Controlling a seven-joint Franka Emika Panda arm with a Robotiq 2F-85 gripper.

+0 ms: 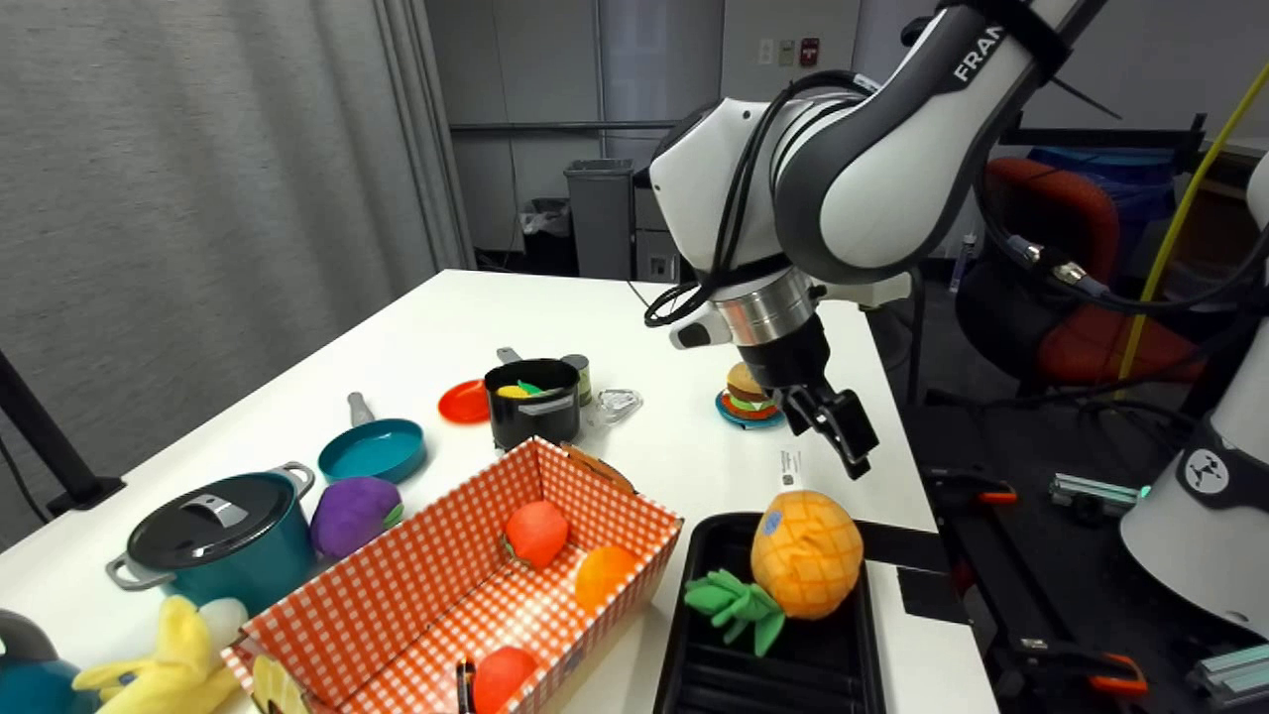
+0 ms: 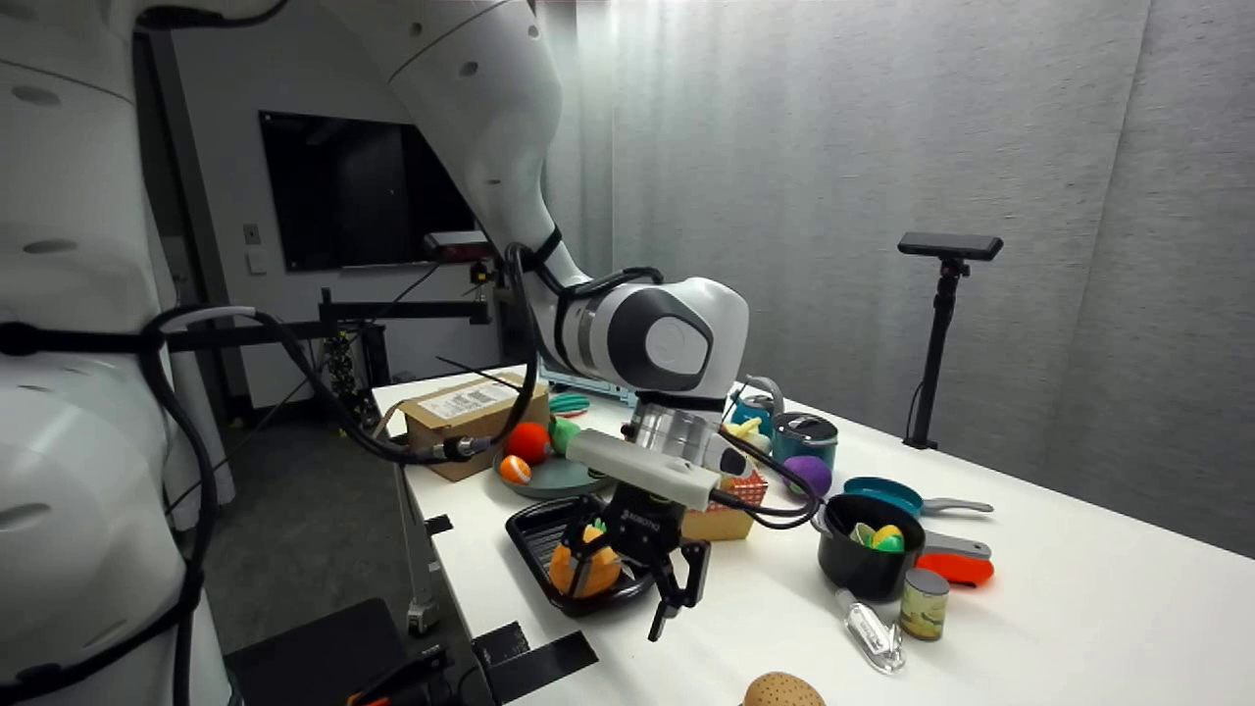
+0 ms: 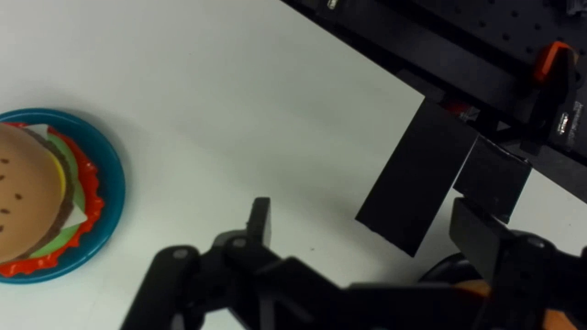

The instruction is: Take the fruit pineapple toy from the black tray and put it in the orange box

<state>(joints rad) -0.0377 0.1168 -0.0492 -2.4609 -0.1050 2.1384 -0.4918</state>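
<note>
Tool [image 3: 365,220]: mine has its jaws spread wide, nothing held. Posn: over the tabletop [image 1: 684,446], near the edge by my base [image 1: 1219,565]. Pineapple toy [image 1: 808,555]: on its side in the black tray [image 1: 773,684], nr that same edge, leaves [image 1: 732,600] pointing away from it. Orange box [image 1: 426,565]: just beside the tray, farther in from the base-side edge.

Step in hand, my reading: approach for the pick. Rec.: travel along the base-side edge till I'm centred over the fat body, not the leaves; set jaws across its width; descend slowly w/ both fingertips [image 3: 470,224] inside the tray rim; squeeze gently, as the toy looks soft. Lift clear of rim and box wall before crossing inward. Risk: body looks wide for the jaws, so an off-centre finger could shove it.

Vis. limits: wrist view has my fingers dark and blurred; orange patches low beside one are prob. the toy, can't confirm. In an exterior view the tool partly covers the toy [image 2: 603,577], and most of the box [image 2: 750,488] hides behind arm [image 2: 686,343] and tool. Near ends of tray [image 1: 773,684] and box run out of frame in an exterior view.
</note>
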